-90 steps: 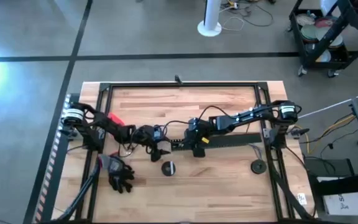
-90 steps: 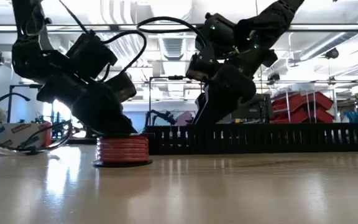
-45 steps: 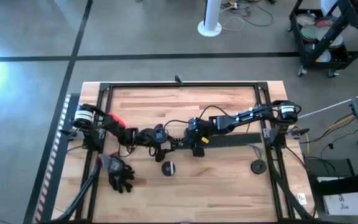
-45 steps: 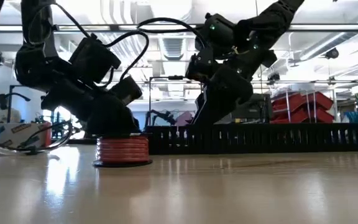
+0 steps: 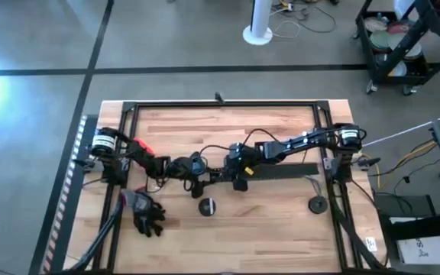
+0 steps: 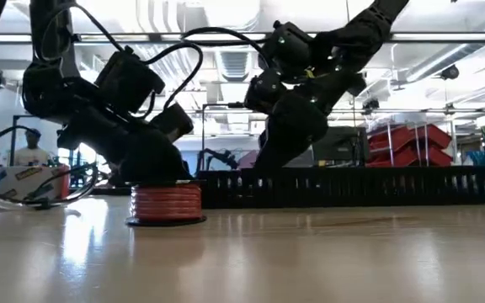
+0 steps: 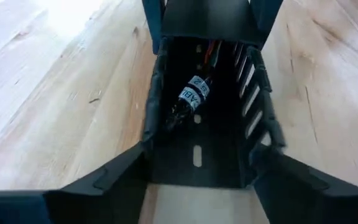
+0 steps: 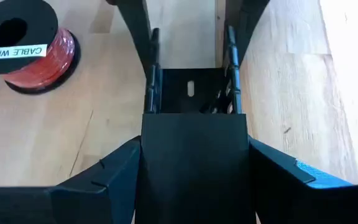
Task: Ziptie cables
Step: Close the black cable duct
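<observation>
1. Wooden table: slotted duct lying flat, left gripper and right gripper both astride one end; clamped or loose, cannot tell.
2. Labelled cable inside duct, just ahead of left gripper; ziptie not seen.
3. Risk: duct twisting between opposed grippers, pinching cable, knocking spool beside right gripper.

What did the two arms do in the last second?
The left claw swung inward to the end of the long black slotted duct; the right claw moved slightly left, and the duct moved with it. The red wire spool stayed put.
</observation>
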Motion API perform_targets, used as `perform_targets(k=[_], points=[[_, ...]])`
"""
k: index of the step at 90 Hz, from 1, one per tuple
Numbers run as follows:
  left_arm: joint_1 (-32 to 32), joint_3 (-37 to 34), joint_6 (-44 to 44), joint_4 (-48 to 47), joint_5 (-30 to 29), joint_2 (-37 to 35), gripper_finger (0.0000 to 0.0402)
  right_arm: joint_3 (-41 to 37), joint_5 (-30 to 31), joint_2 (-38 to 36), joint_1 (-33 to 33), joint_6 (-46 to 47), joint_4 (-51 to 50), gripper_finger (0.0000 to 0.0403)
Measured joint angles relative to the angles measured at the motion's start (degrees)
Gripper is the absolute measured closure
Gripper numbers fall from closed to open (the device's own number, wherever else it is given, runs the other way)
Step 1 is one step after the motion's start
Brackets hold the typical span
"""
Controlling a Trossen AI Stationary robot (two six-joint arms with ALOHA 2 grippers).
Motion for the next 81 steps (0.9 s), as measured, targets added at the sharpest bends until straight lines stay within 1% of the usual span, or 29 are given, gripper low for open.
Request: perform_targets(k=[6,12,23,31,36,44,57,69,81], points=[[0.0,0.1,0.2,0.0,0.0,0.0,0.0144,0.4,0.0,0.7,0.0,0.2,1.0,0.0176],[0.0,0.0,0.3,-0.1,0.0,-0.1,0.0153,1.3,-0.5,1.4,0.1,0.5,1.1,0.0175],[0.0,-0.1,0.3,-0.3,0.0,-0.3,0.0175,3.4,-0.6,3.0,0.2,0.2,-1.1,0.0178],[0.0,-0.1,0.2,-0.6,0.0,-0.3,0.0178,4.1,-0.2,3.0,0.2,-0.4,-2.9,0.0181],[0.0,-0.1,0.3,-1.0,0.0,-0.4,0.0174,4.1,0.3,2.6,0.2,-0.7,-3.3,0.018],[-0.2,-0.1,0.8,-1.3,0.0,-0.5,0.0156,3.4,1.1,1.3,-0.1,-1.2,-3.9,0.0176],[-0.8,-0.6,0.5,-0.8,-0.3,-0.4,0.0134,2.3,0.6,-0.1,-0.7,-1.6,-5.1,0.0178],[-2.2,-0.8,0.2,1.6,-2.7,0.9,0.0129,1.9,0.6,-0.1,-0.8,-1.5,-4.6,0.0183],[-2.8,-1.0,1.1,6.0,-4.3,3.5,0.013,1.6,0.8,-0.1,-0.7,-1.0,-3.9,0.0174]])
